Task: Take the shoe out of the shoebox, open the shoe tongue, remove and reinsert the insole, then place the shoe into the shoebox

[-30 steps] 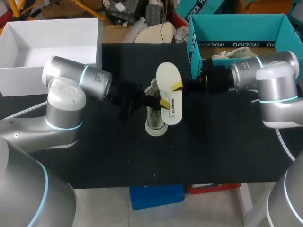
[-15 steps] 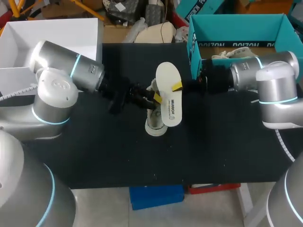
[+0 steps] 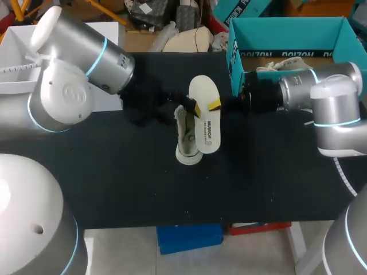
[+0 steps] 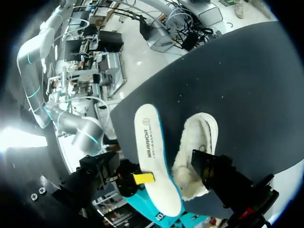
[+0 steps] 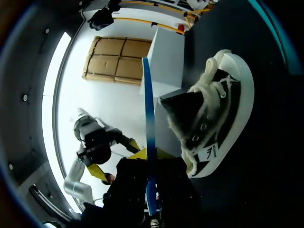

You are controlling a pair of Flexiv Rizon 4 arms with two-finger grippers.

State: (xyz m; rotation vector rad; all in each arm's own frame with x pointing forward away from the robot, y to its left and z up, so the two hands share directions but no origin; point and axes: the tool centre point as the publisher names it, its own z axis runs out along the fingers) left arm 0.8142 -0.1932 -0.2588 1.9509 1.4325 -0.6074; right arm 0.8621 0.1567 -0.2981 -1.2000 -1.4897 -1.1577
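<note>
A pale fleece-lined shoe (image 3: 187,139) lies on the black table (image 3: 114,183), also visible from the left wrist as the shoe (image 4: 197,149). Its white insole (image 3: 205,117) is out of it, held flat above the shoe's right side. My right gripper (image 3: 214,105) is shut on the insole (image 5: 148,142), whose thin blue edge runs between the yellow fingertips (image 5: 140,154); the shoe (image 5: 213,114) lies beside them. My left gripper (image 3: 188,107) is open just above the shoe's far end, holding nothing. One of its dark fingers (image 4: 205,164) hangs over the shoe beside the insole (image 4: 154,156).
A teal shoebox (image 3: 287,27) stands at the back right with a second shoe (image 3: 281,64) inside, right behind my right arm. A white open box (image 3: 34,57) stands at the back left, partly behind my left arm.
My left gripper has opened and let go at the shoe, and its arm has swung up and back to the left. The right arm and the insole have stayed put.
</note>
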